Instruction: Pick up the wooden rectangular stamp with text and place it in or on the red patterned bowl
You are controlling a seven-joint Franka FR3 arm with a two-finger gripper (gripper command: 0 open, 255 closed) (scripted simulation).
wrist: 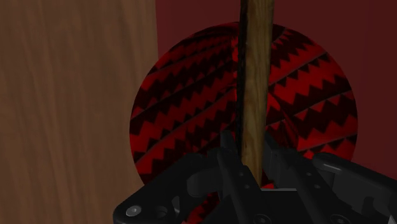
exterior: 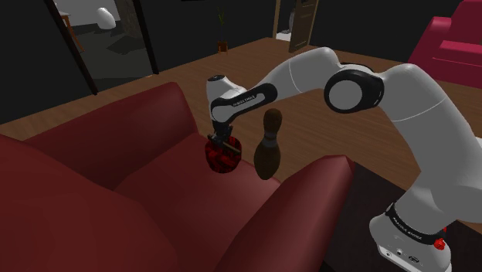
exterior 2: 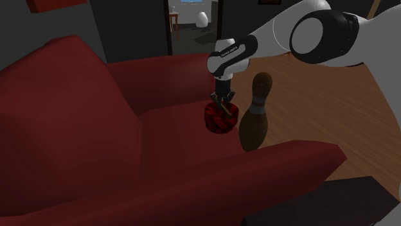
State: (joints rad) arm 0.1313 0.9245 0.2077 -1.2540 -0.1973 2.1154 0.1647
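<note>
Shoulder view: brown pin (exterior: 268, 147) stands, apparently, beside bowl (exterior: 224, 162).

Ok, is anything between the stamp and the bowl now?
Nothing visible. The gripper clasps the wooden stamp right over the open red zigzag bowl; the brown bowling pin stands beside it, outside the path.

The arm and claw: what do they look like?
The arm is smooth, rounded white tubes linked by dark ring joints, with small lettering near the wrist and a red button at its base. The gripper is all black, with two fingers.
</note>
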